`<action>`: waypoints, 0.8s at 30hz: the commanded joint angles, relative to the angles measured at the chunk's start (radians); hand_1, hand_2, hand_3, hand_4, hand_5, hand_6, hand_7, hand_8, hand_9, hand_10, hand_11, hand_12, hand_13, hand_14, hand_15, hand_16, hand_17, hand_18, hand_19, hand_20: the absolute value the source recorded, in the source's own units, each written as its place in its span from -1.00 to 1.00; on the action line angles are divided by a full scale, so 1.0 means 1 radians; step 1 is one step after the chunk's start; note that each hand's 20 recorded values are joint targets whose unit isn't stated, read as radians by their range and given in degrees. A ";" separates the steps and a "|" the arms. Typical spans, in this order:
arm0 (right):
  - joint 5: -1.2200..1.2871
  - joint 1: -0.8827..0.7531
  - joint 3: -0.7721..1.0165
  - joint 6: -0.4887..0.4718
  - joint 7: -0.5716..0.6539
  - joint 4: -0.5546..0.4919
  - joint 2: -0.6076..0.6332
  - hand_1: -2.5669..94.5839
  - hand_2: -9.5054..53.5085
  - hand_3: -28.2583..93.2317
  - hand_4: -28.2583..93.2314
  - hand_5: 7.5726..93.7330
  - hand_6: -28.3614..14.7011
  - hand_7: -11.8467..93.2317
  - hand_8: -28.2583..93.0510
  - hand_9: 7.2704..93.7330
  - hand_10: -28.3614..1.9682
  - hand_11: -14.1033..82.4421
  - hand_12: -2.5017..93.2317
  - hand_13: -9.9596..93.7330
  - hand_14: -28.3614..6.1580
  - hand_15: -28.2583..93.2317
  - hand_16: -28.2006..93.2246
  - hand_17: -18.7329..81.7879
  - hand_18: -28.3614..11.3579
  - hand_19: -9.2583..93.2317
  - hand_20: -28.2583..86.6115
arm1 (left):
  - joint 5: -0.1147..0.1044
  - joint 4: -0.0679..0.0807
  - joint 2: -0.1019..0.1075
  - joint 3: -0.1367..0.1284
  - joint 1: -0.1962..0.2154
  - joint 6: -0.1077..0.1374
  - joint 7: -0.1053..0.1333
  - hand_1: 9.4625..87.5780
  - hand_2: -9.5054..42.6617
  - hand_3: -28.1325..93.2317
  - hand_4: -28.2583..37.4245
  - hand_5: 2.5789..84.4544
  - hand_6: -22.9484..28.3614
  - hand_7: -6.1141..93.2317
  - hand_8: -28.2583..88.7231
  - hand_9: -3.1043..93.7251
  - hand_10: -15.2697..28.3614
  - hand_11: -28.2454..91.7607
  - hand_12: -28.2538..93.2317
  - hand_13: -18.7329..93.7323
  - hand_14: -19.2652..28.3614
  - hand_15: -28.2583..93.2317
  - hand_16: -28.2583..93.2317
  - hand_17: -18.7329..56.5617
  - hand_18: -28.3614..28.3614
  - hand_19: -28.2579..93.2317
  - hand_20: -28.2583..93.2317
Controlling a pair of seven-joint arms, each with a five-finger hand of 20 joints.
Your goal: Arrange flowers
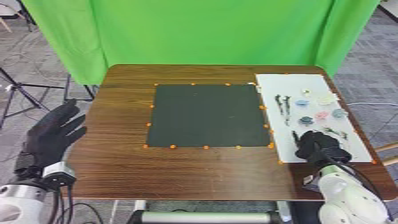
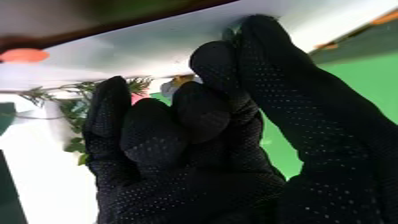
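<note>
Head view: three bluish blooms (image 1: 306,120), one pink bloom (image 1: 321,115) (ruffled). Left hand (image 1: 53,135), fingers spread; right hand (image 1: 320,147) apparently pinches one sprig (image 2: 230,35).

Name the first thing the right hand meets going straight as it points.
Probably the blue-grey flower on the white sheet, just ahead of the right hand; the hand's height is unclear, so it might pass over it.

Head view: from robot's head, set well back, facing forward and down over worktop (image 1: 204,175) to green curtain (image 1: 213,35) | Right wrist view: at wrist, close up, facing along right hand (image 1: 320,145) | Shared: right hand, white sheet (image 1: 289,84), flowers (image 1: 321,115), green curtain
</note>
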 commanded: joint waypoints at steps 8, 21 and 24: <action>0.339 0.065 0.038 0.130 0.073 -0.095 0.001 -0.08 -1.00 0.88 -0.88 0.27 0.31 0.50 -0.14 0.48 0.18 0.68 0.36 0.46 -0.03 0.94 0.08 -0.09 -0.59 0.74 0.26 | -0.001 -0.030 0.021 -0.077 0.071 0.023 -0.002 -0.64 -0.80 0.61 -1.00 -0.45 -0.02 -0.41 -0.71 -0.54 0.14 -0.25 -0.24 -0.39 0.31 -0.17 -0.44 -0.77 0.64 0.12 -0.38; 0.341 0.425 -0.305 0.099 0.092 0.040 -0.138 -0.07 -1.00 0.86 -0.86 0.28 0.30 0.49 -0.13 0.49 0.15 0.69 0.34 0.46 -0.04 0.94 0.08 -0.09 -0.60 0.75 0.26 | -0.007 -0.025 0.051 -0.129 0.129 0.035 0.038 -0.64 -0.83 0.62 -0.99 -0.45 -0.02 -0.40 -0.71 -0.54 0.14 -0.24 -0.23 -0.38 0.31 -0.15 -0.45 -0.76 0.64 0.11 -0.38; 0.292 0.481 -0.375 0.087 0.076 0.085 -0.192 -0.07 -1.00 0.86 -0.86 0.28 0.29 0.49 -0.13 0.49 0.13 0.69 0.33 0.47 -0.05 0.94 0.08 -0.09 -0.61 0.75 0.26 | 0.005 -0.026 0.051 -0.144 0.140 0.044 0.046 -0.62 -0.85 0.62 -0.98 -0.46 -0.03 -0.40 -0.71 -0.54 0.13 -0.24 -0.24 -0.39 0.29 -0.17 -0.45 -0.76 0.64 0.11 -0.39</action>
